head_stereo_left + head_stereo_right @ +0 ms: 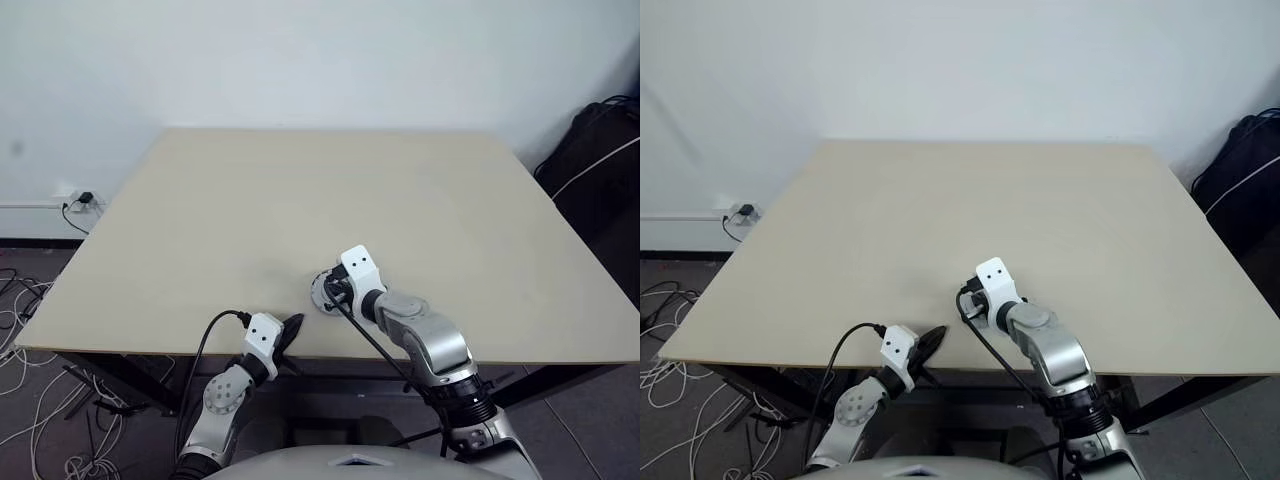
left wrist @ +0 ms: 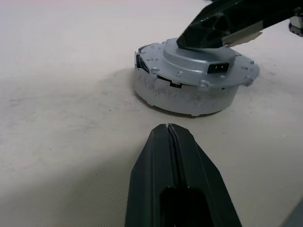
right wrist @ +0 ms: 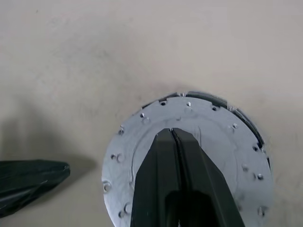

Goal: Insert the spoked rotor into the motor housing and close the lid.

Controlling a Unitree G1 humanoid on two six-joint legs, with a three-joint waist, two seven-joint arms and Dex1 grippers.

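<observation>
Head views: the round silver-grey metal lid [image 1: 326, 292] sits near the front edge of the beige table [image 1: 300, 200], under the right gripper [image 1: 333, 292].

Left wrist view: the left gripper [image 2: 169, 128], fingers pressed together, points at the lid, just short of it. No readable writing.

Right wrist view: the right gripper's 2 fingers, also pressed together, push on the lid's raised middle. Looks like the closing step; I'd say the next move is to open the right gripper and bring its fingers around the lid and housing.

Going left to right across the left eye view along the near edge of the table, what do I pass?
Wall socket with its plug off the table's left side → left gripper, shut, at the near edge → lid on the motor housing, with the shut right gripper on top of it → dark bag at far right.
</observation>
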